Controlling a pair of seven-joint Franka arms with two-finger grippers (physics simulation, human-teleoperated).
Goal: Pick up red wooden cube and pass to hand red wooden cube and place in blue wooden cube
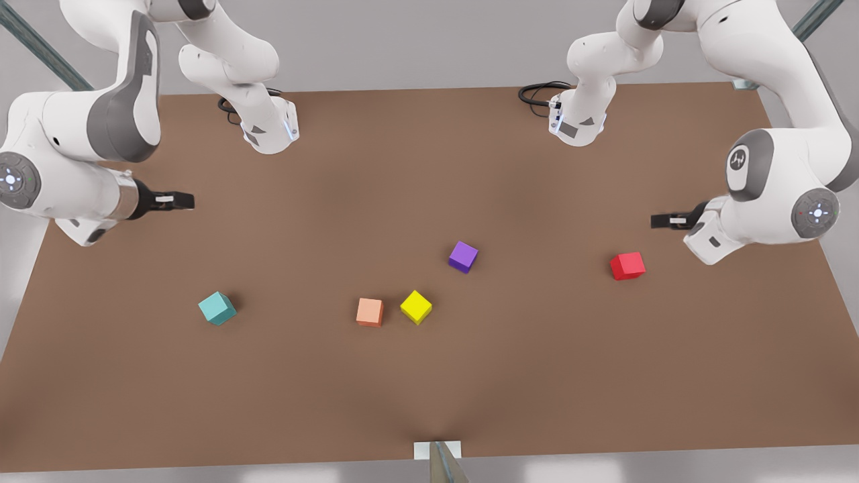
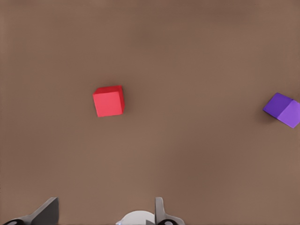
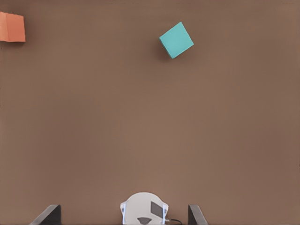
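1. The red wooden cube [image 1: 627, 265] is seen lying free on the surface [image 1: 429, 389], near the left gripper [image 1: 661, 221], whose fingers are spread and empty.
2. The right gripper [image 1: 184, 200], also spread empty, is kept waiting near the blue wooden cube [image 1: 217, 308].
3. The pick-up is judged not yet begun; a descent over the red wooden cube is called for.

- Both arms: glossy white rounded shells with grey joint panels.
- Round joint caps with small lit dots.
- Black grippers.
- Black cables at the bases.
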